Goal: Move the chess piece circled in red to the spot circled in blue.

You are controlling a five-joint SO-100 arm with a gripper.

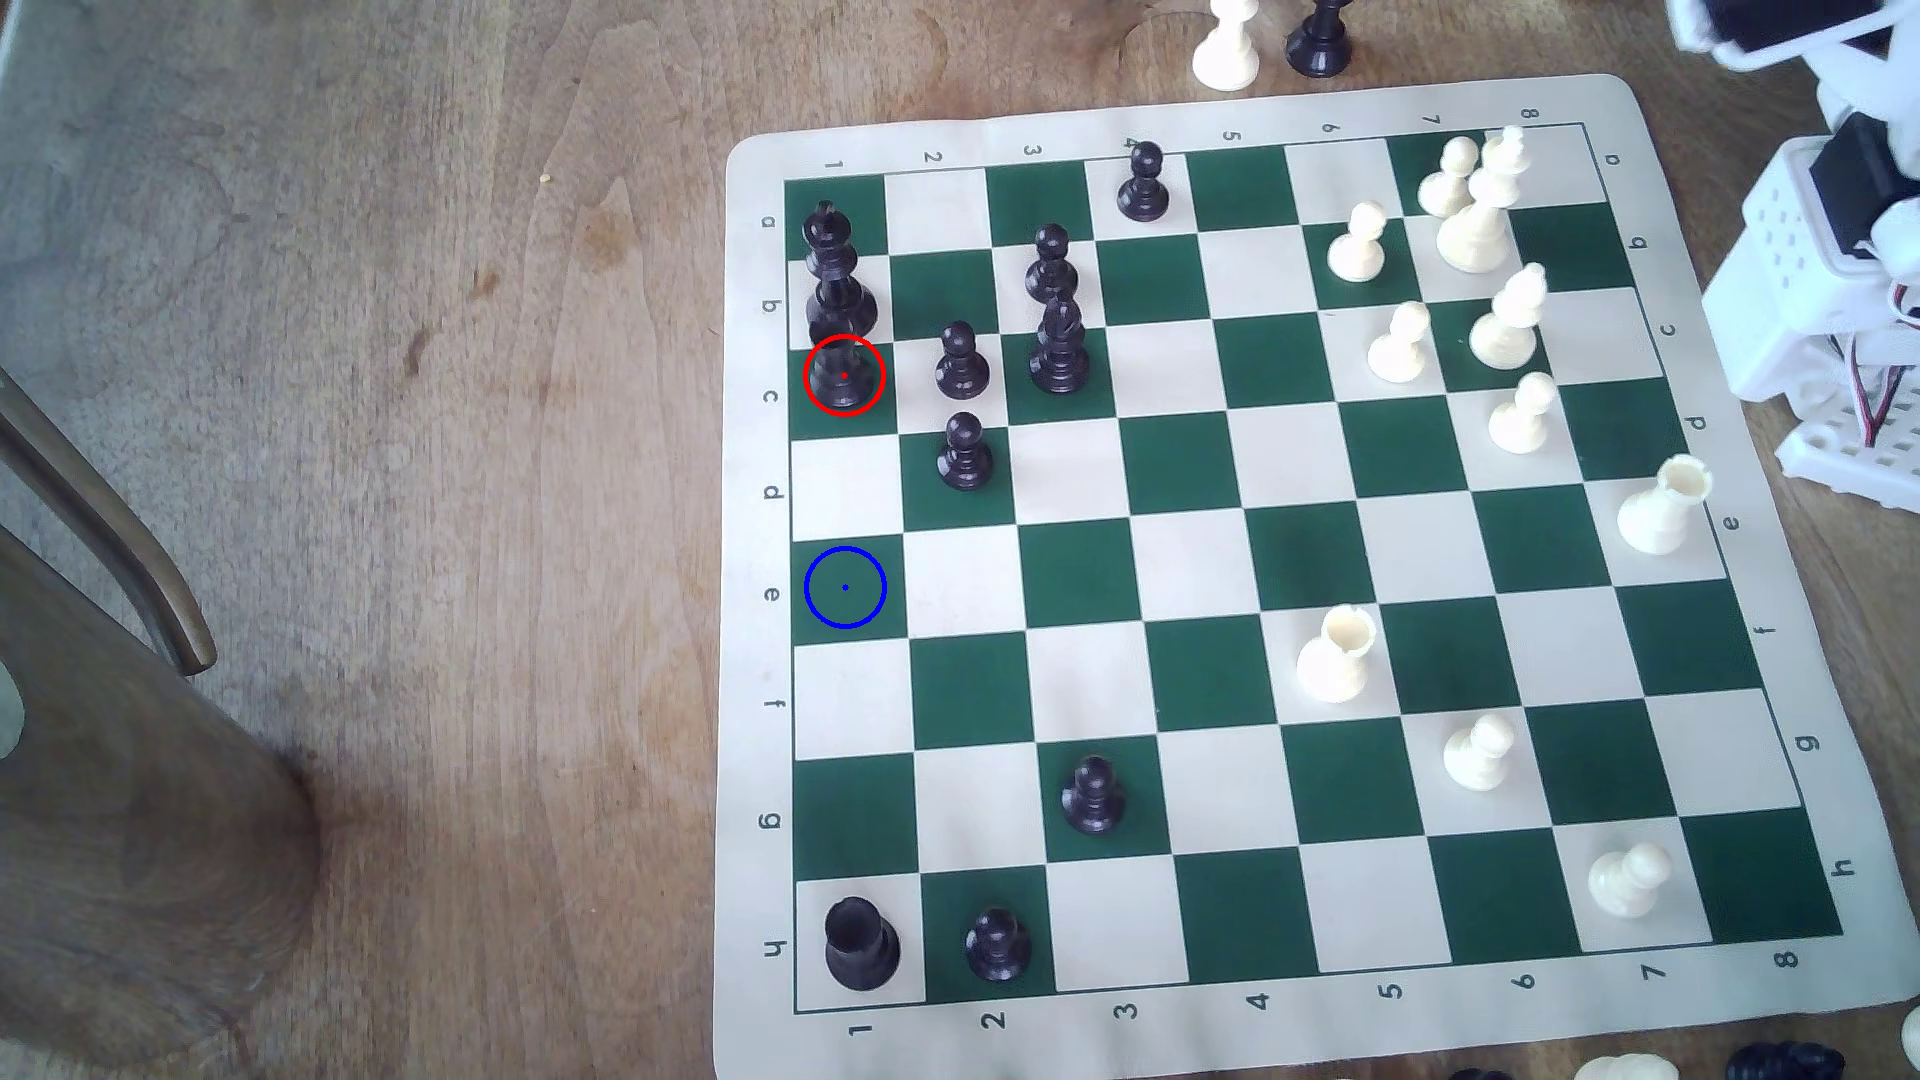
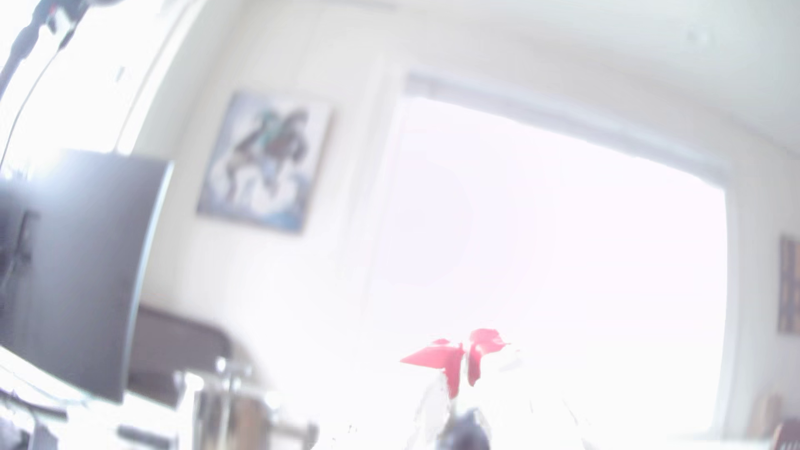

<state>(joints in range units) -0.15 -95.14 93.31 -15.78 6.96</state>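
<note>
Black rook on h1 and pawn on h2 sit nearest the lens, lower middle of the exterior view. Target chess piece, red-ringed, stands upright on c1, left column of the board, tight below the black king, which crowds it from above. The spot, blue-ringed green e1, lies two squares straight down the same column; d1 between them is bare, so a clear lane. Robot arm is moving at the upper right edge, well apart, the whole board width away from the piece. Reach must run right to left across the frame, over the white pieces. Long axis of the piece is vertical, so a top-down pinch looks likely, with the king as the bump risk. Wrist view is washed out and aimed at the room: window, framed picture, dark monitor, with red-tipped jaws low in frame. Jaws pressed together. Surface: wooden bench, soft roll-up mat.
</note>
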